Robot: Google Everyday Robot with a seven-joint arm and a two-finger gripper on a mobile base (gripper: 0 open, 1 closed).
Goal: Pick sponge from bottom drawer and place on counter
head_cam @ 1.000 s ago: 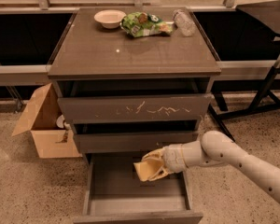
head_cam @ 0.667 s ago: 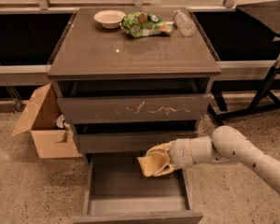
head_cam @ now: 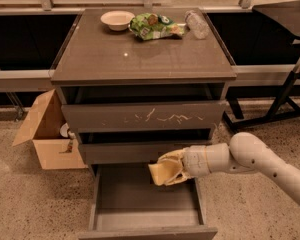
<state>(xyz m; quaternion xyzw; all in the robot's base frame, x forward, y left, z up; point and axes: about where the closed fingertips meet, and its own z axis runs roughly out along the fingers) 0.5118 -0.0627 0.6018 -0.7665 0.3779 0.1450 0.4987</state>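
Observation:
The bottom drawer (head_cam: 145, 215) stands pulled open, its flat grey floor bare. My gripper (head_cam: 166, 170) reaches in from the right, above the drawer's right back part and just below the middle drawer front. It is shut on the pale yellow-tan sponge (head_cam: 159, 173), which it holds lifted off the drawer floor. The counter (head_cam: 140, 56) is the glossy dark top of the cabinet, well above the gripper.
On the counter's far edge are a white bowl (head_cam: 117, 19), a green snack bag (head_cam: 152, 26) and a clear plastic bottle (head_cam: 197, 24). The scratched top drawer front (head_cam: 142, 116) juts out. An open cardboard box (head_cam: 46, 130) stands on the floor to the left. A black stand (head_cam: 285, 91) is at the right.
My gripper with the sponge has risen a little and shifted slightly right, out of the drawer towards the middle drawer front.

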